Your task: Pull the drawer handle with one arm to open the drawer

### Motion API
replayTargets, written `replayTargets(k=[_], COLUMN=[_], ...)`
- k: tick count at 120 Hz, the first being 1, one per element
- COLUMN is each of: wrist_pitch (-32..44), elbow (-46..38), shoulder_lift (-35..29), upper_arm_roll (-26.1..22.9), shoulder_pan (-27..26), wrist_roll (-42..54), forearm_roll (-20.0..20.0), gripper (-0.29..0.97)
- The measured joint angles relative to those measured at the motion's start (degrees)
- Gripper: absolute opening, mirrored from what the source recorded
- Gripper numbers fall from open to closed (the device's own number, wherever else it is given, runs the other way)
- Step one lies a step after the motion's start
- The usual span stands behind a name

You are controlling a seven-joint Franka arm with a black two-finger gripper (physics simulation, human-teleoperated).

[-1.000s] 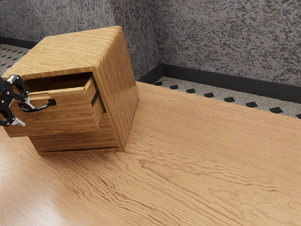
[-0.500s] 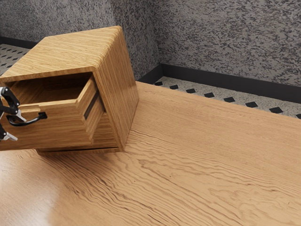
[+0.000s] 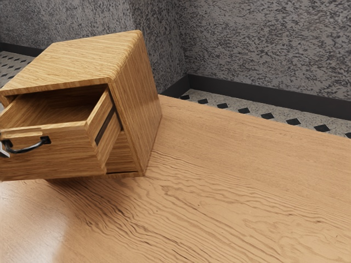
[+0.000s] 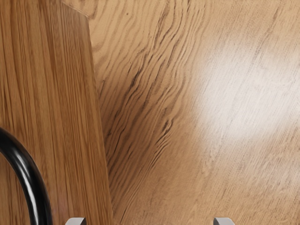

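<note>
Wood bench (image 3: pixel 230 181): drawer (image 3: pixel 55 156) standing well out of cabinet (image 3: pixel 131 82). Gripper (image 4: pixel 149 221) state unreadable near handle (image 3: pixel 24 147). Pulling further is risking drawer dropping out, cabinet sliding.

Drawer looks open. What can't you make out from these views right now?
Gripper: exterior view, cut off by the left edge; its grip on the handle cannot be told.
Handle: wrist view, only one curved stretch shows, the rest lies past the edge.
Drawer floor near its front: exterior view, hidden by the front panel.
Cabinet lower front: exterior view, hidden behind the drawer.
</note>
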Motion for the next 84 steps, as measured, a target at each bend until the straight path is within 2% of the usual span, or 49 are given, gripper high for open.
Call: replayTargets(k=[10,19,26,33,36,42,54,66,84], wrist_pitch=[-2.20,-4.06,-6.06,-8.68,-9.82,-11.95,-14.78,-16.71,-18.27], elbow=[3.86,12.92,25.05,39.20,44.50,53.43,60.56,64.06,64.69], shoulder_lift=[-2.14,-0.36,7.64,21.42,26.99,37.07,48.77,54.36,55.86], upper_arm_roll=[-3.87,-9.49,-13.57,-14.88,-13.93,-8.75,0.96,6.38,7.93], shoulder_pan=[0.86,1.28,1.46,0.28,-1.65,-8.46,-17.98,-20.58,-20.69], wrist_roll=[-1.37,-2.45,-3.23,-3.91,-4.17,-4.71,-7.04,-13.61,-24.78], forearm_roll=[-0.82,-3.14,-5.30,-6.98,-7.46,-8.19,-9.11,-9.61,-9.86], gripper=[0.40,0.48,0.53,0.57,0.58,0.60,0.63,0.65,0.67])
